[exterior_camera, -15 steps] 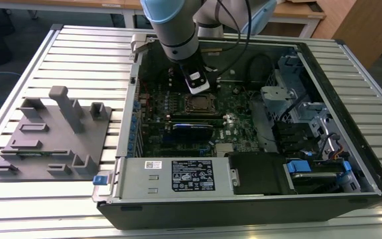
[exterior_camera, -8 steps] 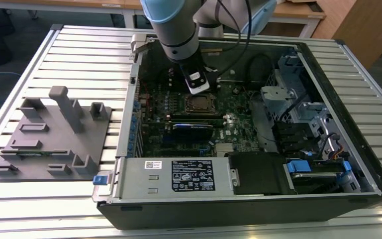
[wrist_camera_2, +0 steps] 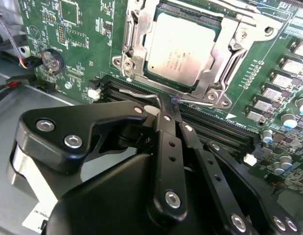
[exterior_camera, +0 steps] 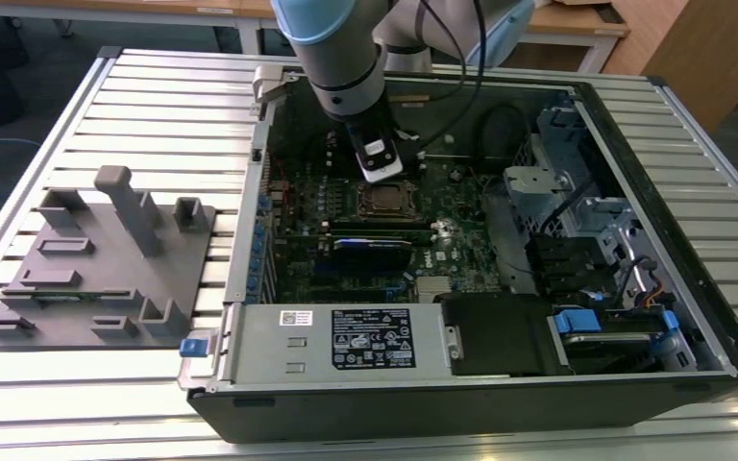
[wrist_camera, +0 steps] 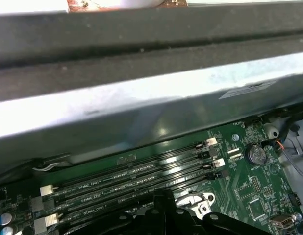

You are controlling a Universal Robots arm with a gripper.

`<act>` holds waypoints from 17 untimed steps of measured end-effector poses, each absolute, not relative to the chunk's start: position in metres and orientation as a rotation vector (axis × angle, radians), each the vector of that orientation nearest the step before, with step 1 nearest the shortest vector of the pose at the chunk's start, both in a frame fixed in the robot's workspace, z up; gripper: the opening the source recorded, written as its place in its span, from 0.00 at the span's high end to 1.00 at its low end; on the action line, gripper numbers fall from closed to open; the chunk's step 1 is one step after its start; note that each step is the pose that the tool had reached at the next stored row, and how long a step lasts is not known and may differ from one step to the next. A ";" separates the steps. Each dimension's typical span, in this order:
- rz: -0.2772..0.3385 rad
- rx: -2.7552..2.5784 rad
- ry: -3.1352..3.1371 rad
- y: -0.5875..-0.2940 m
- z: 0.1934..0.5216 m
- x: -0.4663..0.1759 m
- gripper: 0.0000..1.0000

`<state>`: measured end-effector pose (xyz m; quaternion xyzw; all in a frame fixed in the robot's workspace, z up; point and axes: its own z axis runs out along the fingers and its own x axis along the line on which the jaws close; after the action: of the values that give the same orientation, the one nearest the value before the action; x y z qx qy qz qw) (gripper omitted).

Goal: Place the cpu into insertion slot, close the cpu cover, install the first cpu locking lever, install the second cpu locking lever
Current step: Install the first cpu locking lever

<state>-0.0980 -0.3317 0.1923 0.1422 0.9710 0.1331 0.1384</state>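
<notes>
We see the arm reaching down into the open computer case point(exterior_camera: 626, 125), which lies on its side on the slatted desk point(exterior_camera: 151, 106), toward the desk's far edge. The gripper point(wrist_camera_2: 172, 100) hangs just over the motherboard point(wrist_camera_2: 68, 44), beside the insertion slot point(exterior_camera: 383, 200).

In the second wrist view the cpu point(wrist_camera_2: 183, 46) already sits flat in the socket, its pale metal face showing through the square cut-out of the cpu cover point(wrist_camera_2: 225, 54). We judge the cover to be lowered over the chip so that its frame presses the chip's edges down evenly.

The gripper's fingers point(wrist_camera_2: 166, 122) are drawn together to a narrow tip, and that tip meets a thin wire locking lever point(wrist_camera_2: 141, 94) running along the near side of the socket, between it and the black memory slots point(wrist_camera: 141, 171). We take the fingers to be closed on or pressed against that wire; whether they truly pinch it we cannot tell. A closed, slim tip makes sense here, since the lever lies in a tight gap and must be pushed sideways under its catch.

A grey fixture block point(exterior_camera: 100, 269) rests on the desk near the edge at the exterior view's left, well apart from the work. The power supply point(exterior_camera: 343, 341) lines the case's near wall.
</notes>
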 end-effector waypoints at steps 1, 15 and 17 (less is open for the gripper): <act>0.384 0.416 2.807 -0.332 0.192 -0.098 0.90; 0.374 0.479 2.792 -0.327 0.191 -0.096 0.90; 0.370 0.499 2.787 -0.326 0.191 -0.095 0.90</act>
<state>-0.0951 -0.3263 0.1914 0.1729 0.9661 0.1284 0.1426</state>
